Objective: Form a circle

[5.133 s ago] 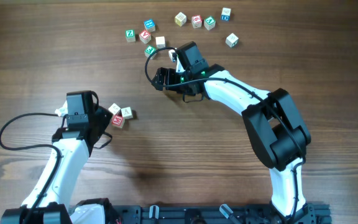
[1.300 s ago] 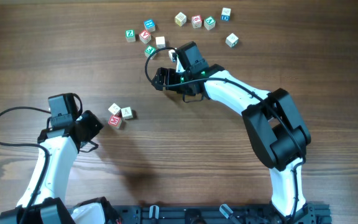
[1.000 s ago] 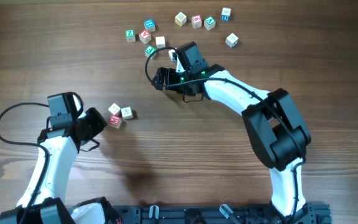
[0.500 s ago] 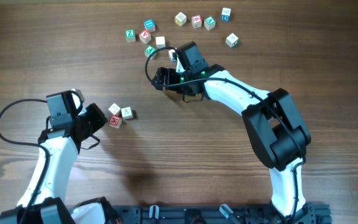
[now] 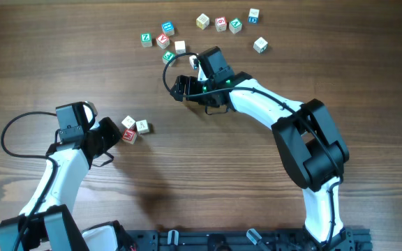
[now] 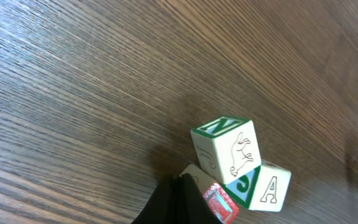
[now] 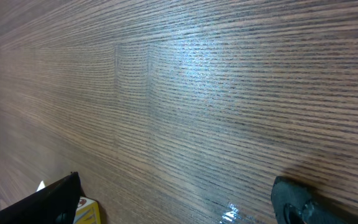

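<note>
Overhead, the circle (image 5: 135, 128) is a tight cluster of three alphabet cubes left of centre on the wooden surface (image 5: 208, 174), their sides touching. In the left wrist view the red-faced cube (image 6: 220, 203) sits at the bottom edge, below a green-edged cube (image 6: 225, 149) and beside one marked A (image 6: 271, 186). The left hand (image 6: 168, 203), pressed together, has its tip against the red-faced cube. The right hand (image 7: 169, 208) is spread wide above the wood, well apart from the cluster, near the loose cubes (image 5: 221, 24) at upper centre.

Dark brown wood-grain tabletop (image 7: 185, 74): smooth w/ slight sheen. Small pale wooden alphabet cubes (image 6: 225, 152): smooth, matt. White plastic arm shells (image 5: 260, 103): glossy.
</note>
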